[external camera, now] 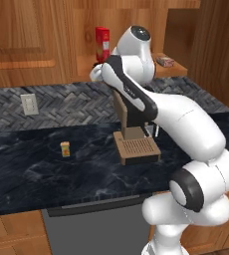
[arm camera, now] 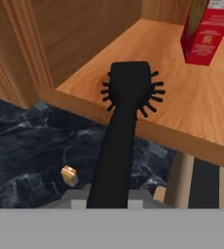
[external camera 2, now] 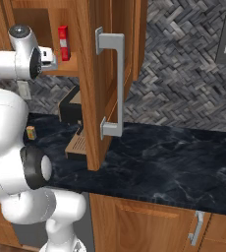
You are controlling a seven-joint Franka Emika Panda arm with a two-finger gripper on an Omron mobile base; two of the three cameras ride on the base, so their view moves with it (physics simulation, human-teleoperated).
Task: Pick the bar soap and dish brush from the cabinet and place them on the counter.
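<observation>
Matte black dish brush, bristly-headed, over smooth wooden shelf.

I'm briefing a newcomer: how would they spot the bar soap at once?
Look at the open cabinet above the counter, then along its shelf to the right end. The bar soap lies flat there, small and pinkish-red, unlike the tall upright red box standing further left.

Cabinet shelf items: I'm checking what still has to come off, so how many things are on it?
3: the dish brush at the shelf's front edge, handle overhanging in the shut gripper; the red box upright behind; the bar soap near the right end. The arm may hide more.
</observation>
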